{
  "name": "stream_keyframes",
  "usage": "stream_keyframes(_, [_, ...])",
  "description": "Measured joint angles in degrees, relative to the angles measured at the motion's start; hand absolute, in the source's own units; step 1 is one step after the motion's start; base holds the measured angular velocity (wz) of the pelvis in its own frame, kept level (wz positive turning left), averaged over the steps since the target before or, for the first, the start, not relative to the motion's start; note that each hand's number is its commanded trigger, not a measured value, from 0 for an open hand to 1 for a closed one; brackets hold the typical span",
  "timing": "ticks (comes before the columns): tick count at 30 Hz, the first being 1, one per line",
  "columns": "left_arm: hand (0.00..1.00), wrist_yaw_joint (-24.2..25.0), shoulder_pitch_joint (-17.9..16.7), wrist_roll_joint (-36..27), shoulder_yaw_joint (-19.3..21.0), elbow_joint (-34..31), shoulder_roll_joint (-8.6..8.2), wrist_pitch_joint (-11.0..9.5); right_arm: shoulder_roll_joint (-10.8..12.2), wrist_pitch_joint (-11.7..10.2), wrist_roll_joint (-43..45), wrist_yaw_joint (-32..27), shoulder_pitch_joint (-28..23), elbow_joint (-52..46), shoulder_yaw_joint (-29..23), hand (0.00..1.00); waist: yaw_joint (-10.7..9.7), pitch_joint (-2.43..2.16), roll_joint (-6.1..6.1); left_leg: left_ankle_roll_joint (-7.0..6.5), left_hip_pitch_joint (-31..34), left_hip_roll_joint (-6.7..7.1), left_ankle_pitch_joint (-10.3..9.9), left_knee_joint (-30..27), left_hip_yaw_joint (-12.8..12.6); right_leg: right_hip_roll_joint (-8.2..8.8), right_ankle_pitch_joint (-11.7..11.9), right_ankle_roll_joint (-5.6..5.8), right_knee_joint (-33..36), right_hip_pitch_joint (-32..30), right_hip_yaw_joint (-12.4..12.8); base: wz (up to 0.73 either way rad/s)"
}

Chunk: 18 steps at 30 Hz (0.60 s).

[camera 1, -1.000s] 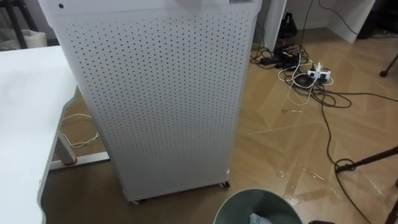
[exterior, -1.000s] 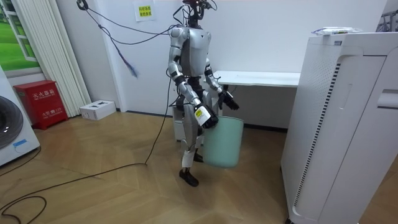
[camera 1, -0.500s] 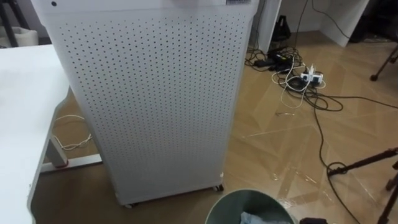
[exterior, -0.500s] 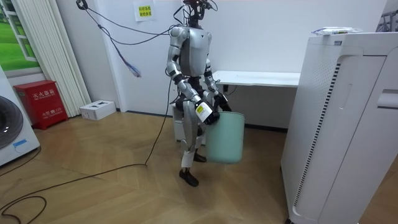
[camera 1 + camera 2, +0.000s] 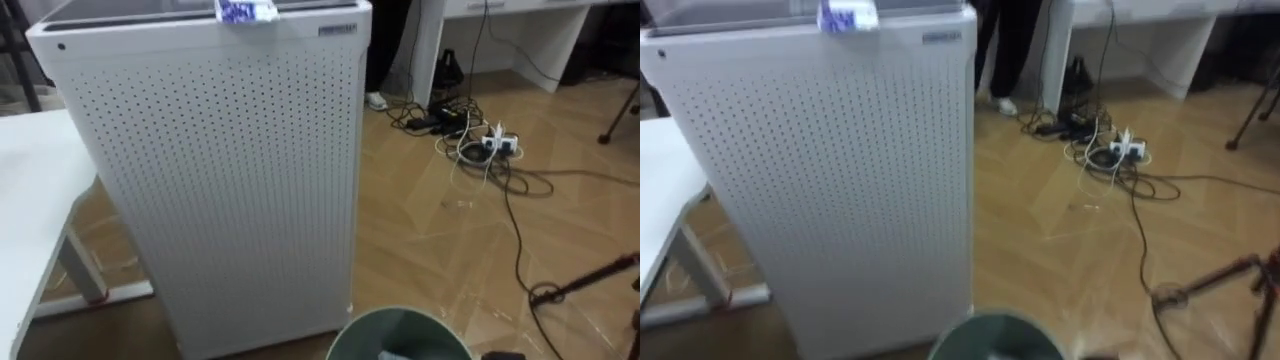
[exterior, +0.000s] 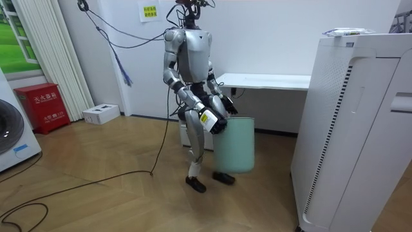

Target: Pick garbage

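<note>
Bin [image 6: 233, 145] held mouth-up facing cabinet [image 5: 210, 170], likely for the packet [image 5: 246, 10] on top. Right hand [image 6: 209, 120] and left hand [image 6: 230, 107] at rim; right grips, left's grip can't tell.

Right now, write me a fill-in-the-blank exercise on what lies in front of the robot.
1. The bin that the robot holds in front of it is pale ___.
2. The blue-and-white packet lies on ___ of the perforated white unit.
3. On the wooden floor, the power strip lies to the ___ of that unit.
Missing words: green; top; right.
</note>
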State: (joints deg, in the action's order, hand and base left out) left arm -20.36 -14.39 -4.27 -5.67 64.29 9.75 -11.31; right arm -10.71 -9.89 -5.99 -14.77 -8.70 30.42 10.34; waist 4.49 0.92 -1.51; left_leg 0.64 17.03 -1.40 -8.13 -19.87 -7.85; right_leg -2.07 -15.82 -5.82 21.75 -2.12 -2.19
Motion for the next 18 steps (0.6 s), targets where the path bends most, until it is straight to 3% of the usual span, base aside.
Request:
stream_keyframes(1, [0.00, -0.38, -0.74, 0.71, 0.36, -0.01, -0.10, 0.01, 0.04, 0.00, 0.00, 0.70, -0.60, 0.03, 0.28, 1.00, 0.46, -0.62, 0.15, -0.62, -0.17, 0.01, 3.28, 1.29, 0.61, -0.21, -0.78, 0.71, 0.11, 0.35, 0.27, -0.35])
stream_keyframes(2, [0.00, -0.56, -0.77, 1.61, 0.48, -0.18, -0.08, 0.00, 0.00, 0.00, 0.00, 1.01, -0.65, 0.10, 0.66, 1.00, 0.45, -0.85, -0.22, -1.49, -0.69, 0.29, 4.79, 1.91, 0.41, -0.01, -1.21, 0.93, -0.02, 0.66, 0.39, -0.27])
stream_keyframes(3, [0.00, -0.72, -0.58, 1.63, 0.47, -0.23, -0.09, -0.01, -0.03, 0.00, 0.00, 1.06, -0.65, 0.10, 0.79, 1.00, 0.48, -0.78, -0.50, -1.92, -0.77, 0.40, 5.26, 1.98, 0.24, 0.18, -1.38, 1.01, -0.05, 0.72, 0.38, -0.16])
stream_keyframes(4, [0.00, -1.07, -0.01, 1.62, 0.46, -0.24, -0.22, -0.05, -0.09, -0.01, -0.05, 1.06, -0.64, 0.16, 0.80, 1.00, 0.52, -0.62, -0.72, -3.19, -0.83, 0.44, 7.58, 1.47, 0.21, 0.31, -2.03, 1.24, -0.09, 0.86, 0.20, -0.17])
stream_keyframes(5, [0.00, -1.77, 0.64, 1.58, 0.52, -0.32, -0.19, -0.10, 0.00, -0.02, -0.12, 1.04, -0.60, 0.65, 0.85, 1.00, 0.55, -0.38, -1.26, -3.59, -0.98, 1.10, 6.68, 0.75, 0.19, 1.10, -2.69, 1.53, -0.22, 1.36, -0.07, -0.11])
stream_keyframes(9, [0.00, -3.74, 3.15, 1.86, 1.05, -2.23, -0.18, -0.37, -0.38, -0.02, 0.66, -0.76, -0.57, 0.77, 0.71, 1.00, 0.38, -0.27, -2.06, -4.65, -1.98, 3.62, 3.37, -0.09, -0.84, 4.04, -5.16, 3.00, 1.06, 2.28, -0.31, -0.02])
stream_keyframes(11, [0.00, -5.85, 4.21, 4.23, 1.11, -4.92, -0.11, -2.68, -0.57, -0.02, 1.79, -1.24, -0.40, 0.77, 0.73, 1.00, 0.70, 0.07, -1.54, -5.40, -3.50, 4.51, 1.54, -0.14, -1.43, 5.73, -5.44, 4.12, 8.24, 0.70, -3.40, -0.15])
stream_keyframes(12, [0.00, -6.40, 4.46, 5.13, 1.10, -5.62, 0.02, -3.01, -0.51, -0.02, 1.78, -1.29, -0.39, 0.77, 0.74, 1.00, 0.65, 0.03, -1.42, -5.57, -3.92, 4.73, 1.25, -0.14, -1.38, 6.18, -5.14, 4.64, 10.72, 0.03, -4.56, 0.07])
stream_keyframes(13, [0.00, -7.12, 5.20, 7.13, 0.98, -7.34, 0.11, -3.14, -0.59, -0.02, 1.44, -1.42, -0.24, 0.77, 0.73, 1.00, 0.46, 0.30, -0.90, -5.80, -4.83, 4.84, 0.71, -0.21, -0.57, 6.66, -3.64, 6.94, 15.46, -1.66, -5.40, 0.21])
stream_keyframes(14, [0.00, -7.36, 5.38, 8.16, 0.94, -8.75, 0.11, -3.17, -0.60, -0.04, 1.09, -1.52, -0.23, 0.78, 0.73, 1.00, 0.21, 0.35, -0.57, -5.80, -5.08, 4.88, 0.36, -0.24, 0.48, 6.65, -2.57, 7.74, 17.54, -2.65, -5.41, 0.41])
stream_keyframes(15, [0.00, -8.41, 5.39, 9.72, 0.86, -12.60, 0.02, -3.37, -0.44, -0.08, 0.76, -1.59, -0.22, 0.77, 0.72, 1.00, -0.90, 0.43, -0.12, -5.82, -5.71, 4.91, 0.17, 0.03, 2.95, 6.46, -3.05, 8.14, 17.59, -3.32, -5.31, 0.37])
stream_keyframes(17, [0.00, -11.26, 6.20, 10.78, 0.21, -17.18, -0.35, -5.30, -0.14, -0.58, 0.79, -1.57, 0.92, 0.88, 0.72, 1.00, -0.93, 0.77, 0.45, -5.60, -6.05, 5.32, 0.13, 0.34, 7.05, 6.19, -4.00, 7.73, 10.32, -6.98, -4.98, 0.32])
stream_keyframes(18, [0.00, -11.76, 6.42, 10.86, 0.05, -18.08, -0.42, -5.47, -0.12, -0.80, 0.90, -1.67, 1.00, 0.89, 0.73, 1.00, -0.98, 0.78, 0.47, -5.50, -6.19, 5.40, 0.12, 0.21, 7.56, 6.16, -3.50, 7.66, 7.36, -7.60, -4.40, 0.33])
